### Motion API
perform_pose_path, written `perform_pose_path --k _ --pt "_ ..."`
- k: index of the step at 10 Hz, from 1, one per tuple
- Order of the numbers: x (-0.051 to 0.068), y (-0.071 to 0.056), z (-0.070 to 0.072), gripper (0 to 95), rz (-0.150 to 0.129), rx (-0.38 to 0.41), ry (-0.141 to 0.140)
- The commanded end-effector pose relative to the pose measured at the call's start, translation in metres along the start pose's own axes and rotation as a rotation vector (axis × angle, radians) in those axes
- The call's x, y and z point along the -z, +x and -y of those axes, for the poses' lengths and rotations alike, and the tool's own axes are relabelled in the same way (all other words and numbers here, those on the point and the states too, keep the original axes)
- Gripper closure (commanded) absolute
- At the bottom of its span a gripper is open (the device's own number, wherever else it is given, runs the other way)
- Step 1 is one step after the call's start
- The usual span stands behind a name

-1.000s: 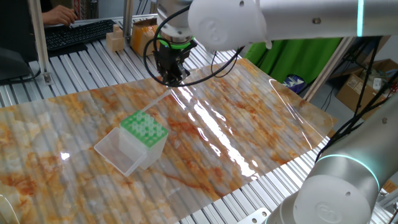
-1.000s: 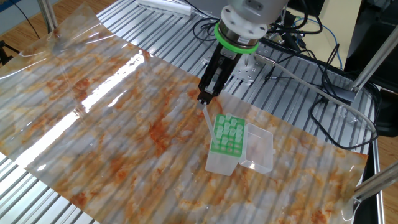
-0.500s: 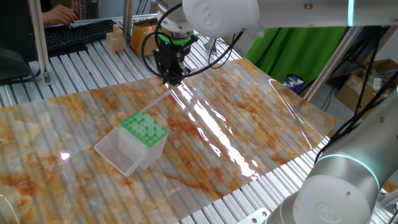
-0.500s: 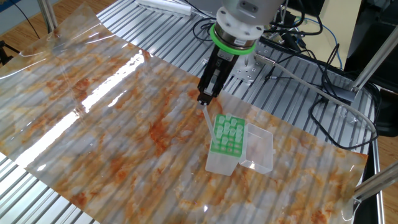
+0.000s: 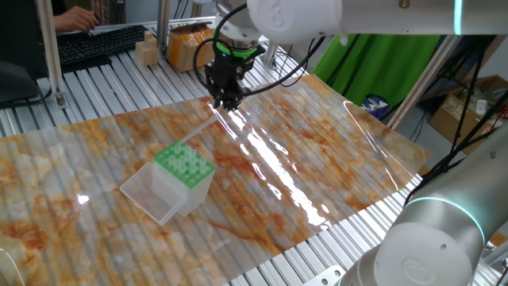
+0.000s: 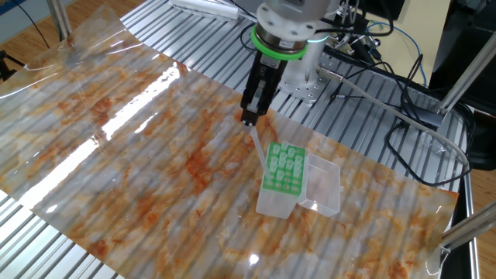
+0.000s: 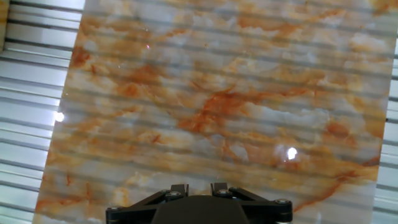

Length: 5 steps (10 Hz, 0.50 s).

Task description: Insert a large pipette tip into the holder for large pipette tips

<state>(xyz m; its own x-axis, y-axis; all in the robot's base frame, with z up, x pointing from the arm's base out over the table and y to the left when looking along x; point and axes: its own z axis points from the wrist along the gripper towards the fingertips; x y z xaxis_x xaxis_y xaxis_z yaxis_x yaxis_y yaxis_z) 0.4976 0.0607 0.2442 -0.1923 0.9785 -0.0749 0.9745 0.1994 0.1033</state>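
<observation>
The large pipette tip (image 6: pixel 256 142) slants down from the gripper's fingers toward the holder for large pipette tips (image 6: pixel 283 177). In one fixed view the same tip (image 5: pixel 202 129) shows as a thin pale line running from under the gripper toward the green rack (image 5: pixel 183 163). The holder's clear lid (image 6: pixel 324 186) is folded open to the side, so the holes are free.

The gripper (image 6: pixel 249 118) holds the wide end of the tip. Its fingers look close together and hold the tip, but I cannot tell how wide the gap really is; the hand view shows only the base of the gripper (image 7: pixel 199 188) and bare sheet.

I judge the tip to be very light, stiff along its length, smooth and slippery. It can roll or flick away when the fingers close. The best place to hold it is probably the thicker upper part, because the narrow point must stay free to enter a hole.
</observation>
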Motion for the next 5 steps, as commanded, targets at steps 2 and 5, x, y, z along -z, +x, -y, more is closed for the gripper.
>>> perform_pose_path --k 2,5 --pt "-0.0034 -0.0007 0.0041 76.0 -0.046 -0.031 -0.009" --pt "-0.0052 -0.0004 0.0054 76.0 -0.082 -0.072 -0.017"
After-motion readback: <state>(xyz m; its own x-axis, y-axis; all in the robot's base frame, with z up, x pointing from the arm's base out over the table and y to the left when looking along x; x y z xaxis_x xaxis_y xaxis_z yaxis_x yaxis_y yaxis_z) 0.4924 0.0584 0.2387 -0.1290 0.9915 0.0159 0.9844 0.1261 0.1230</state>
